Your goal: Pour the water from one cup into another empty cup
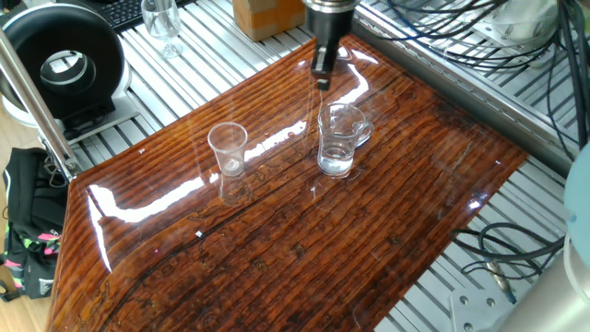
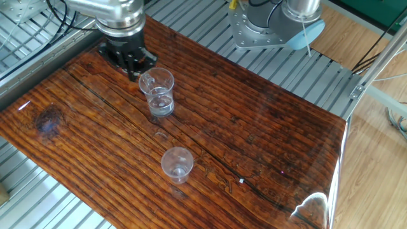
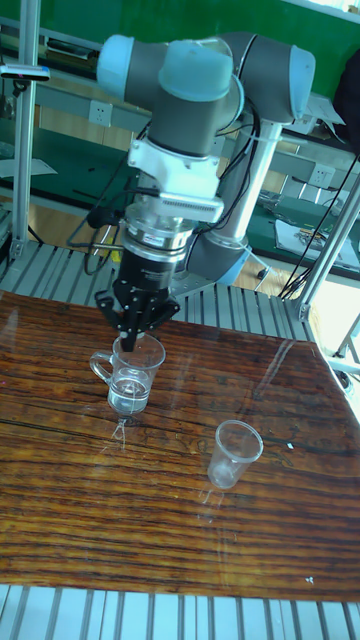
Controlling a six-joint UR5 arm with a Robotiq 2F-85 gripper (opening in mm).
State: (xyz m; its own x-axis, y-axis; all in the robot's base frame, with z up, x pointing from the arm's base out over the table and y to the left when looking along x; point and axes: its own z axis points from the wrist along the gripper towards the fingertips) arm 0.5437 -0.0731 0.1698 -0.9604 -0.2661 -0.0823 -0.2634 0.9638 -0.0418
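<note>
— Where is the mug (image 1: 339,140) sitting?

— Upright on the wooden worktop (image 1: 369,231), upper centre of one fixed view, handle turned toward the far edge. A little water (image 3: 128,394) lies in its bottom (seen through the glass).

— And the small cup (image 1: 228,148)?

— Left of the mug in that view, well apart from it, upright.

— The claw (image 2: 132,65)?

— Just beside the mug at upper left of the other fixed view, holding nothing. In the tall fixed view its fingers (image 3: 127,330) point down behind the mug's rim; whether they stand apart or together, I cannot tell.

— Anything else?

— A wine glass (image 1: 163,23) off the worktop, top left.
</note>
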